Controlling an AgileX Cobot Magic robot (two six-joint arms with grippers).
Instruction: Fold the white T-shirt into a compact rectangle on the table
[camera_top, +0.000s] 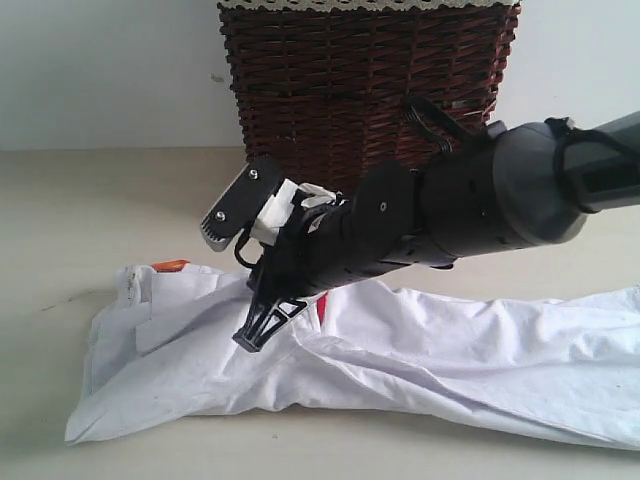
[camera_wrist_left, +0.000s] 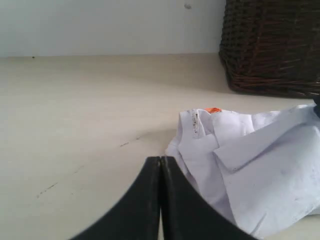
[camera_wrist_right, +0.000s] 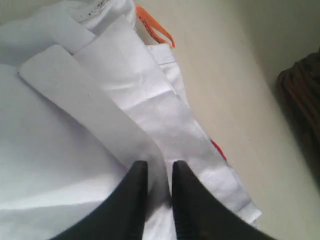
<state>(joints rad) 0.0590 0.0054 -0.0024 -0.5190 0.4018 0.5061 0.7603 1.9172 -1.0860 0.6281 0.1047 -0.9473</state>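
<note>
On the broad pale beige wood-grain table (camera_top: 100, 200), in front of the dark brown wicker basket (camera_top: 370, 90), the crumpled white cotton T-shirt (camera_top: 450, 350) lay stretched sideways w/ its small orange neck tag (camera_top: 170, 265) at the left end. My right gripper (camera_wrist_right: 156, 167) was tips-down on the cloth nr that end, black fingers parted by a narrow gap. My left gripper (camera_wrist_left: 160, 162) was raised well clear of the shirt's tag end, fingers pressed together on nothing.
</note>
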